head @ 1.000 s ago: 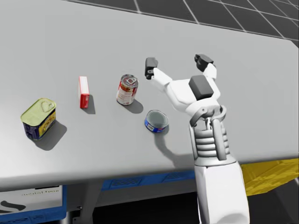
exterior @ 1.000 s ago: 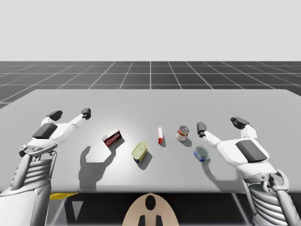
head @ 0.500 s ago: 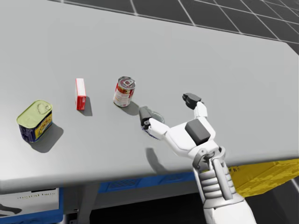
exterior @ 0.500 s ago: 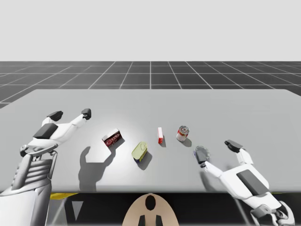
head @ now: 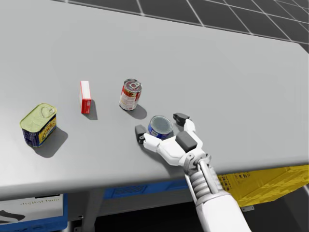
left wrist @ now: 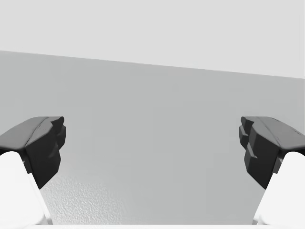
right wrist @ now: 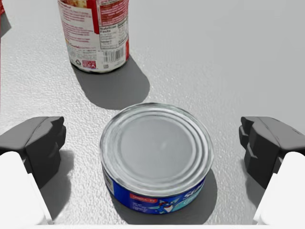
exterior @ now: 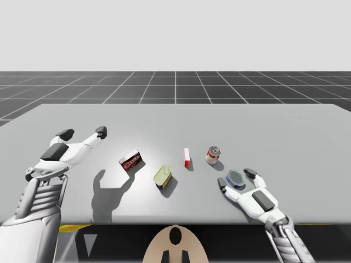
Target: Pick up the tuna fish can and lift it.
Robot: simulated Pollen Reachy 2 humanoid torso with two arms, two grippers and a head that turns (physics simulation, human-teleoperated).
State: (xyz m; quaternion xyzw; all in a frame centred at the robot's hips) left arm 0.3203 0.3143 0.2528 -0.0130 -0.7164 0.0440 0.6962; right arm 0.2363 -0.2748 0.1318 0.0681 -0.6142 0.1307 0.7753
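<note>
Right jaws have dropped around the tuna can (right wrist: pixel 156 162), apart and not touching; closing unevenly could skid it across the worktop (right wrist: pixel 228 57)

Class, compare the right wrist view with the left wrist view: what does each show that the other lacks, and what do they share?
Right wrist view, not the left: the low blue can standing between the open fingers of my right pincer, touching neither, with a tall red can ahead of it. Left wrist view, not the right: my left pincer, open, looking across the grey table. Both: an open pincer and that grey table surface.
</note>
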